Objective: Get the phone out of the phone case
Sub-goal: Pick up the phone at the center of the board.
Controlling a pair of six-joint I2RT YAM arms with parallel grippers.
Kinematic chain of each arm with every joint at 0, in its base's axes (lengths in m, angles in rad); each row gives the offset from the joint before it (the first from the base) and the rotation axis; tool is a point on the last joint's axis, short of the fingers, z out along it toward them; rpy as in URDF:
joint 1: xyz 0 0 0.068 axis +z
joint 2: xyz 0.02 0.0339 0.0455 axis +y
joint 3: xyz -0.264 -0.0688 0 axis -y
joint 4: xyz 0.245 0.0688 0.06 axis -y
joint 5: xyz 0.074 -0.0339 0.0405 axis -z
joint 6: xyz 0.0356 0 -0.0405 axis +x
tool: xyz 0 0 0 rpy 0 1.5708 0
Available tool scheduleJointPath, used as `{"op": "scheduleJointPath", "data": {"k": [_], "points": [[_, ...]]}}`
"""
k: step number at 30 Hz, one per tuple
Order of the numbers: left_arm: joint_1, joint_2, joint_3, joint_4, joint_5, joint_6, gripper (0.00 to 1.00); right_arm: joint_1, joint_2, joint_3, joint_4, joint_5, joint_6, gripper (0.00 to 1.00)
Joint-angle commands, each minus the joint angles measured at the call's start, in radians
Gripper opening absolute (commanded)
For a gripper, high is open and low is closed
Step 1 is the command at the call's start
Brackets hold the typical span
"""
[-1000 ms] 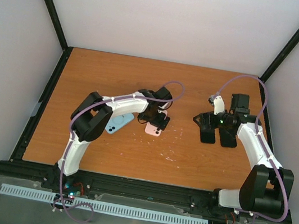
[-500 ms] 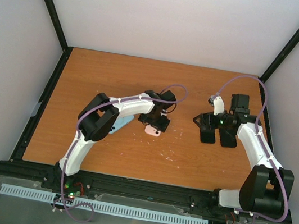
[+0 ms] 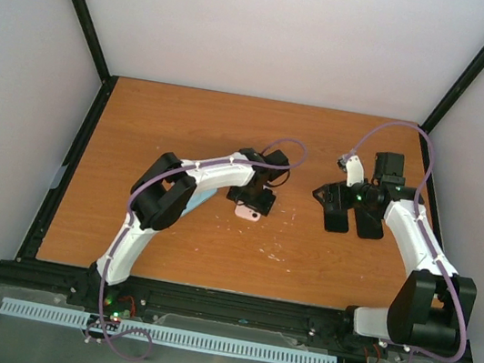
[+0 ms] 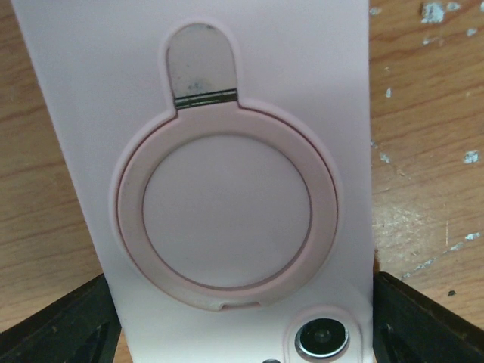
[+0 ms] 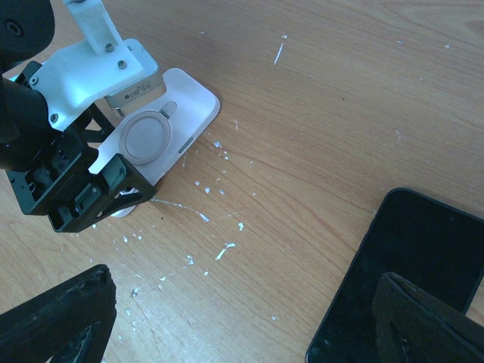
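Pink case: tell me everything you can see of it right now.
The pink case lies flat, back up, on the wooden table. It looks matte and smooth, with a round ring stand folded flat, a metal hinge tab and a camera lens showing near one end. Jaws of the left gripper straddle its long edges; whether they press it is unclear.

**Pink Case, Black Phone, Orange Wood**

The phone case (image 4: 227, 91) is pale pink. Its ring (image 4: 127, 219) is a slightly deeper pink, with a dull silver tab (image 4: 200, 72) at the hinge. The counter (image 5: 340, 113) is orange-brown wood grain flecked with white scratches. The phone (image 5: 408, 280) lying on it is glossy black. The left hand (image 3: 254, 204) and right hand (image 5: 246, 318) are black. The left arm (image 3: 216, 170) and right arm (image 3: 414, 232) are white with black joints and carry purple cables (image 3: 389, 125).
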Motion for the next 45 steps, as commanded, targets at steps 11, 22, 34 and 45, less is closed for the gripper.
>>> {"op": "scheduleJointPath", "data": {"k": [11, 22, 34, 45], "points": [[0.032, -0.075, -0.170, -0.086, 0.168, 0.158, 0.71, -0.007, -0.035, -0.006, -0.011, -0.039, -0.005, 0.91], [0.048, -0.071, -0.172, -0.180, 0.026, 0.145, 0.89, -0.008, -0.027, -0.005, -0.013, -0.046, -0.010, 0.91], [0.048, -0.025, -0.152, -0.143, 0.109, 0.119, 0.77, -0.009, -0.029, -0.006, -0.016, -0.052, -0.013, 0.91], [0.054, -0.201, -0.164, -0.132, 0.207, 0.304, 0.55, -0.009, -0.114, 0.012, -0.075, -0.226, -0.235, 0.75]]}}
